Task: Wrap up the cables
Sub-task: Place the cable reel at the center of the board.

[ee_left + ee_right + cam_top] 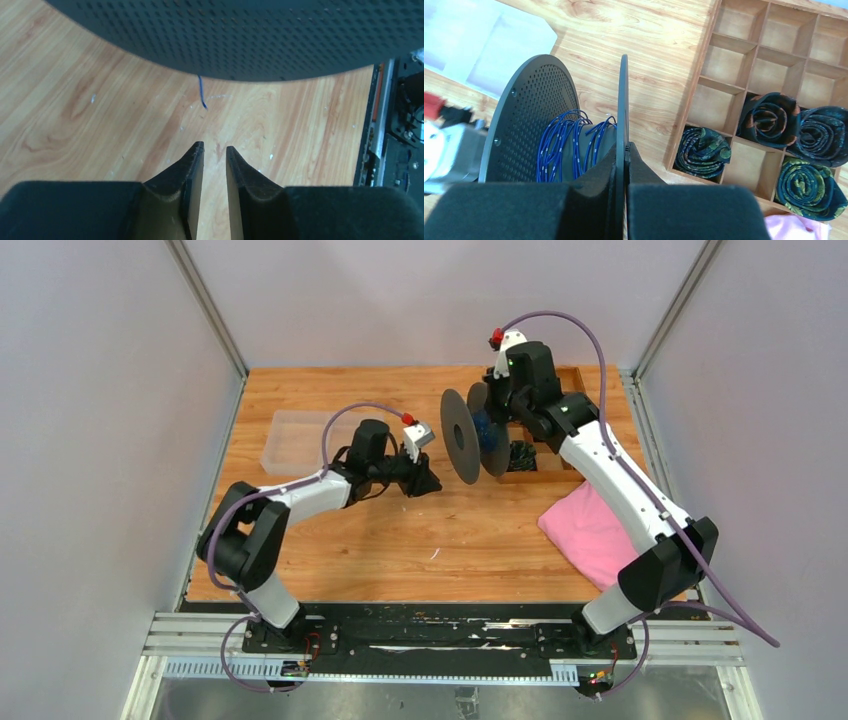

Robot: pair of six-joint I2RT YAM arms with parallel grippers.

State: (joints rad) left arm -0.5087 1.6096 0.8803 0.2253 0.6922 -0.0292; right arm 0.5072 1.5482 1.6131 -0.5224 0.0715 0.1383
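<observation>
A spool with two dark perforated discs (462, 437) hangs above the table. The thin blue cable (564, 145) is wound in loose turns round its core. My right gripper (626, 146) is shut on the edge of the spool's near disc (623, 100). A short loose end of the cable (201, 95) sticks out below the other disc (240, 35). My left gripper (215, 146) hovers just short of that end, over the wood, its jaws a narrow gap apart with nothing between them. In the top view the left gripper (432, 483) sits left of and below the spool.
A wooden compartment tray (744, 65) holds rolled patterned ties (769, 120) right of the spool. A pink cloth (590, 530) lies on the table's right side. A clear plastic container (295, 440) stands at the back left.
</observation>
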